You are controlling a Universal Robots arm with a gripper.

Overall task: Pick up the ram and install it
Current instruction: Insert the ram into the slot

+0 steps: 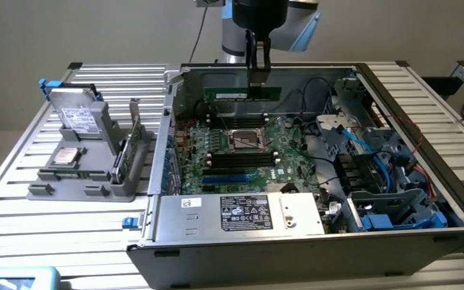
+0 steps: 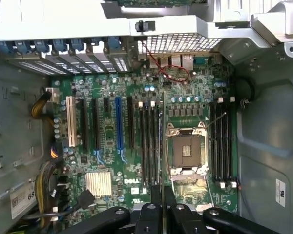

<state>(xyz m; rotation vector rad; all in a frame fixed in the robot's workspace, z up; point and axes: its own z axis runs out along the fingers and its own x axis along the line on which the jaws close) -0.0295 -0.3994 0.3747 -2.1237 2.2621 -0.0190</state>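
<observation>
One thin green ram (image 1: 230, 94) hangs in the gripper (image 1: 258, 84), up over the open case (image 1: 215, 248). The jaws are narrow and pinch the ram by its top edge, a bit off its middle. From the wrist, the ram (image 2: 162, 141) looks like a thin line that runs along the black slots (image 2: 149, 141), just beside the socket (image 2: 187, 151).

To do this well, I think the ram must be level and line up with one slot from end to end. It should go straight down, not tilted. The push should be soft, since the board (image 1: 240, 154) can bend. The wires (image 1: 341, 130) are near, so the arm needs care.

The case sits on a silver table (image 1: 22, 199) made of long bars. A grey rack (image 1: 79, 181) with other parts stands at the exterior view's left. A plain grey wall (image 1: 95, 30) is behind.
</observation>
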